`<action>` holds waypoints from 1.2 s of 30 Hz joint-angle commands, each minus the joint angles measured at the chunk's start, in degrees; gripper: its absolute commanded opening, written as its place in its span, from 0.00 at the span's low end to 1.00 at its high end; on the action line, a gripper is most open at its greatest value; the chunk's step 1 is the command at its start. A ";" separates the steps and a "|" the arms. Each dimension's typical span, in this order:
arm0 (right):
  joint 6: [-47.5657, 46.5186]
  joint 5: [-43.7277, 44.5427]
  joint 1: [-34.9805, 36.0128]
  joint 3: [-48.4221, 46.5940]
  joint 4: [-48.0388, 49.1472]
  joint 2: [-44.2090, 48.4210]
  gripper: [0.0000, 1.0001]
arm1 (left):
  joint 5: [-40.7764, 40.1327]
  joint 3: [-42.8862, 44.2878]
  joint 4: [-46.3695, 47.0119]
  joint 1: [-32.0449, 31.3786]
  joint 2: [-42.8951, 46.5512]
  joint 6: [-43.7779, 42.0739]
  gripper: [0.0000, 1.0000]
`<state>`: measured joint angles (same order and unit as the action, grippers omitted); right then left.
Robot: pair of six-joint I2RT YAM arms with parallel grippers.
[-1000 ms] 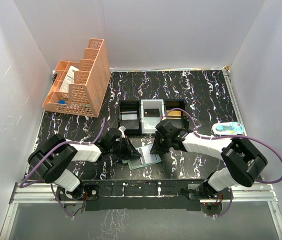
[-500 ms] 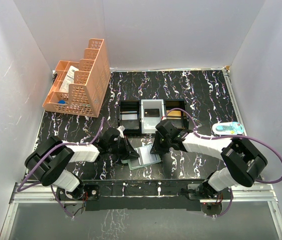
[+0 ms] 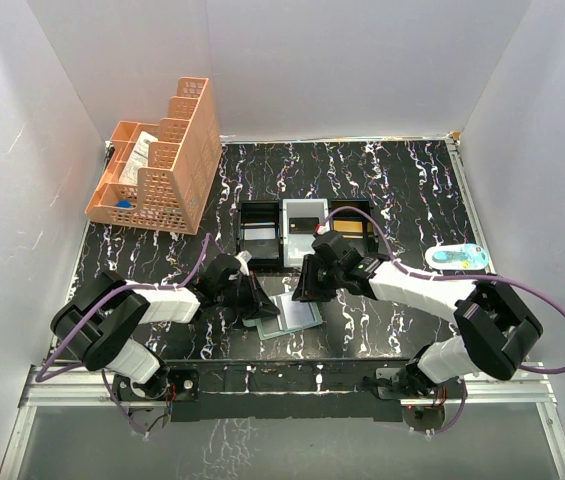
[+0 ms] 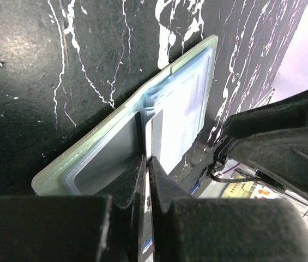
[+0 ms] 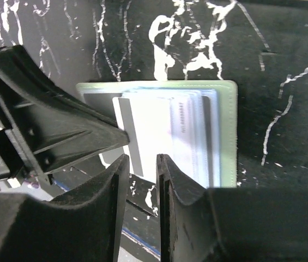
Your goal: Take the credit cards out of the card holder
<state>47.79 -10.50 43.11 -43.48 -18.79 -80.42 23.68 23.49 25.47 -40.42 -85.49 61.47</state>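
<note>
The card holder (image 3: 300, 314) lies open and flat on the black marbled table, between the two grippers. Its grey-green rim (image 5: 228, 131) and pale blue-grey inside panels (image 4: 183, 117) show in both wrist views. A white credit card (image 5: 151, 136) with a grey stripe sticks partway out of the stacked cards in one panel. My left gripper (image 3: 262, 306) is shut on this card's edge (image 4: 149, 139), low over the holder's middle fold. My right gripper (image 3: 302, 290) hovers at the holder's far edge, its fingers (image 5: 174, 180) a narrow gap apart with nothing between them.
A black-and-white three-compartment tray (image 3: 302, 232) stands just behind the holder. An orange lattice organiser (image 3: 162, 165) stands at the back left. A small blue-and-white object (image 3: 457, 257) lies at the right. White walls enclose the table.
My right gripper has moved a little left and up, away from the holder. The left gripper stays at the holder's fold, shifted only slightly.
</note>
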 commanded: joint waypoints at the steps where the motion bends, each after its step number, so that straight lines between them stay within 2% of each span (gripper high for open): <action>1: -1.17 -4.85 0.47 -1.78 5.52 -1.36 0.26 | 0.62 1.10 -1.98 0.26 -0.36 -1.54 0.00; 7: -2.24 -6.72 0.90 -1.79 5.80 -6.46 0.27 | 0.95 1.74 -3.30 0.26 -0.09 -2.52 0.00; 12: -3.07 -0.33 0.91 -2.52 -0.43 -9.74 0.25 | 1.67 2.42 -5.11 0.26 0.09 -3.77 0.00; 26: -0.93 3.69 0.89 -0.51 -2.14 -10.02 0.16 | 3.04 0.49 -5.23 2.02 3.05 -4.26 0.00; 36: -0.85 2.84 0.85 -0.46 -1.12 -11.03 0.10 | 9.17 1.35 -3.53 4.51 0.83 -6.19 0.00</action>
<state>48.14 -11.77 43.99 -45.21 -17.30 -89.10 29.56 24.14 22.39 -36.45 -84.49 57.34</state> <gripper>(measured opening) 0.109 0.009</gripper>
